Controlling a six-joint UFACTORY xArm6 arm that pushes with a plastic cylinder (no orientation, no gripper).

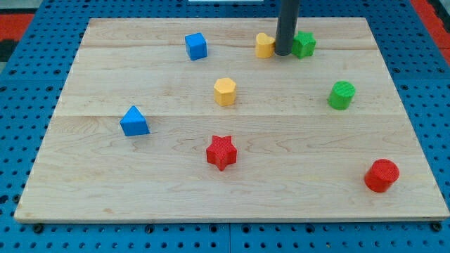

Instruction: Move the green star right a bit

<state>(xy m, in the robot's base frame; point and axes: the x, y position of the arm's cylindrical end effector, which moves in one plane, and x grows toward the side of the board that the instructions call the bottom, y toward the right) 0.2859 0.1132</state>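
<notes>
Nearest the board's (232, 204) bottom edge, the red cylinder (382, 175) stands close to the bottom right corner. The red star (221, 152) lies a little left of the board's middle, well apart from the cylinder. The blue triangular block (134, 121) sits toward the left edge, about halfway up.

Farther up, the yellow hexagon (225, 91) is near the centre, and the green cylinder (342, 95) stands toward the right edge at about the same depth.

Near the top edge, the blue cube (196, 46) lies left of centre. To its right the yellow block (264, 45), its shape partly hidden by the rod, sits just left of my tip (283, 53). The green star (304, 44) is just right of the tip, near the top edge and right of centre. The tip stands between the yellow block and the green star, touching or all but touching both; which, I cannot tell. This arm has no pincer, only the rod, so there is no jaw state to give.
</notes>
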